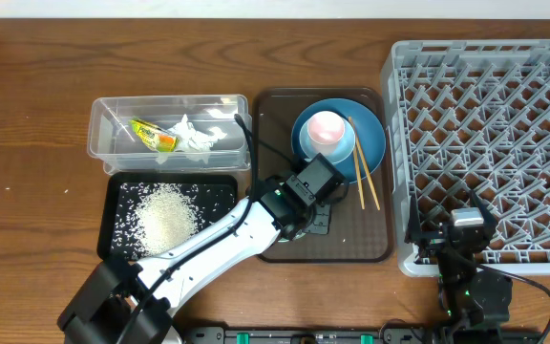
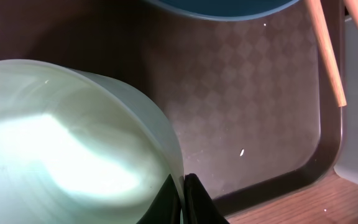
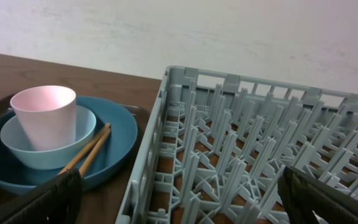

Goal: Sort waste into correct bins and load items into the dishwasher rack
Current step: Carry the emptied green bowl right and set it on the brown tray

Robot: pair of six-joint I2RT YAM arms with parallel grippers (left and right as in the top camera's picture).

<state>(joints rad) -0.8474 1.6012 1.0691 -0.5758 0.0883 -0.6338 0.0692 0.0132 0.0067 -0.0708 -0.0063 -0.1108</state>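
One dishwasher rack (image 1: 495, 134) stands right; at its near-left corner the right end effector (image 3: 180, 205) gapes wide, empty. One serving tray (image 1: 351, 244) carries one blue plate (image 1: 370, 143), one light-blue bowl (image 1: 306, 145), one pink cup (image 1: 326, 127) and two chopsticks (image 1: 363, 177). Left end effector (image 2: 184, 196) is clamped on the rim of the pale green bowl (image 2: 61, 143) on that tray; overhead, its arm (image 1: 218, 239) hides that bowl.

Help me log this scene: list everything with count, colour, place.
rack: one, grey, right.
serving tray: one, brown, centre.
plate: one, blue, on serving tray.
small bowl: one, light-blue, on plate.
cup: one, pink, in small bowl.
chopsticks: two, wooden, leaning on plate.
green bowl: one, pale, over serving tray.
tub: one, clear, upper left.
wrapper: one, yellow-green, in tub.
tissue: one, white, in tub.
black tray: one, beside tub.
rice: pile, white, in black tray.
left gripper: shut on green bowl.
right gripper: open, by rack.
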